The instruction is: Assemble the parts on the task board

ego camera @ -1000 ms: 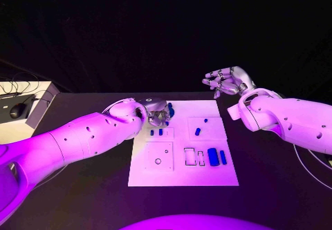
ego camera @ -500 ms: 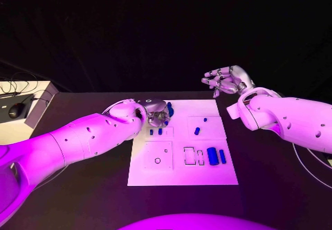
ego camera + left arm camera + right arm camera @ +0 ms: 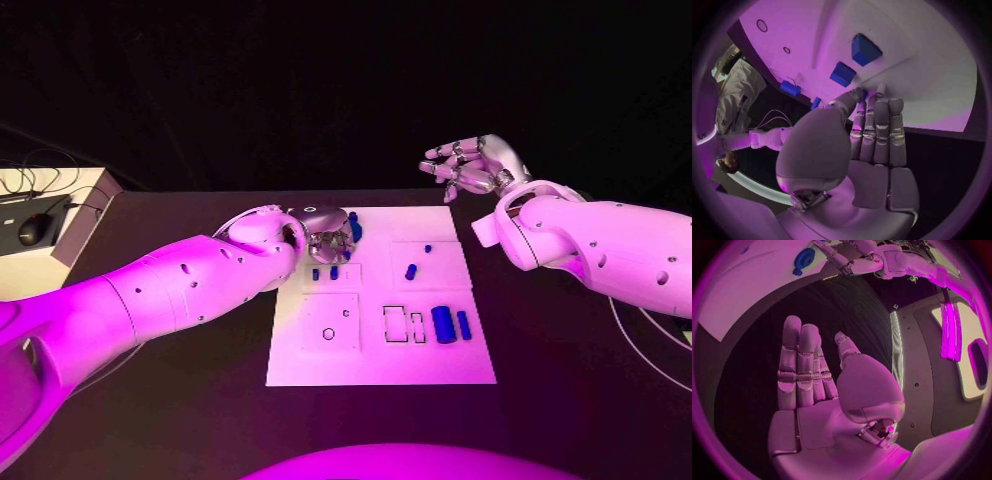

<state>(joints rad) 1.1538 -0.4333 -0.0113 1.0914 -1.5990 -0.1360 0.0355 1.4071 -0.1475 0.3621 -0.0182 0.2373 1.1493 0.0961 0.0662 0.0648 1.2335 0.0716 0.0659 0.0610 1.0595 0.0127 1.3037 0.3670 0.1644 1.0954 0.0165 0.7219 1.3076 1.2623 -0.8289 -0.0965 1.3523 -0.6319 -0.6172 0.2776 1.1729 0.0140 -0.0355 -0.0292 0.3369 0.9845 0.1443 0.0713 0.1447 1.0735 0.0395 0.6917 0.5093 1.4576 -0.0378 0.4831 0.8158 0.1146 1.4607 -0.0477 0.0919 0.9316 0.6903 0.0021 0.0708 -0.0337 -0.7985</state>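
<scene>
Resting at the board's [image 3: 381, 372] far left corner, left hand [image 3: 326, 236] touches a blue part [image 3: 353, 227] with fingertips [image 3: 859, 94]; firm grip cannot be told. Right hand [image 3: 473, 166], fingers partly curled, empty, hovers beyond far right corner. Other parts [image 3: 444, 325] lie mid-board.

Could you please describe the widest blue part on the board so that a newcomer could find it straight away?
Start at the white task board mid-table and look to its near right area. The widest blue part lies there between an empty slot and a thinner blue bar, and is the chunkier of the pair.
</scene>
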